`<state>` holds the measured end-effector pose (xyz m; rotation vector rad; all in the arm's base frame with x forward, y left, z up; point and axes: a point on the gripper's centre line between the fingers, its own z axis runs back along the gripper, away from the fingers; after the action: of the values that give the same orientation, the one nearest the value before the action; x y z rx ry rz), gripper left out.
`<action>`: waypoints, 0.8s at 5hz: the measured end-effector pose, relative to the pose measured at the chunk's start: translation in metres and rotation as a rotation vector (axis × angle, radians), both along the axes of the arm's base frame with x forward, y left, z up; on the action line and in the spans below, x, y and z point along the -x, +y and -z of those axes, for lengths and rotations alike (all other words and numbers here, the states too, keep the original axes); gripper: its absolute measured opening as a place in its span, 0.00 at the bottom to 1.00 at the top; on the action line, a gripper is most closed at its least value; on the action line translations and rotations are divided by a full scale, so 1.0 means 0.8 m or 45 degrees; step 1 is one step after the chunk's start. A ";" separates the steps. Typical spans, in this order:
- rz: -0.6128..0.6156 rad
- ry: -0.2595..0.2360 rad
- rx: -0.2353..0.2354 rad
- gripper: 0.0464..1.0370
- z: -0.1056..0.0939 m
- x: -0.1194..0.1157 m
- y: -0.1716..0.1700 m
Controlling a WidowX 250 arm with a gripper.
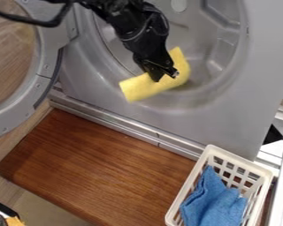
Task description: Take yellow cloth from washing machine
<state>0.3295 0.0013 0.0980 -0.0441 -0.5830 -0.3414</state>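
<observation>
Site: laundry area; whether home or lab cannot be told. Evidence: grey front-loading washing machine [250,97], its round door [46,66] open; white slatted basket [190,181] nearby, holding blue cloth [212,201].

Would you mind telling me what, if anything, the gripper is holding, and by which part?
The black two-finger gripper is holding the rectangular yellow cloth near its middle, with cloth extending out on both sides.
</observation>
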 end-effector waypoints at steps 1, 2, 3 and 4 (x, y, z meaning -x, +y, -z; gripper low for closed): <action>-0.069 0.002 -0.008 0.02 -0.003 0.033 0.010; -0.188 0.041 0.012 0.02 0.013 0.065 0.034; -0.278 0.087 0.024 0.02 0.030 0.084 0.055; -0.370 0.085 0.053 0.02 0.048 0.101 0.079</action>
<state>0.2485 0.0647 0.0599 -0.0105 -0.5217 -0.0455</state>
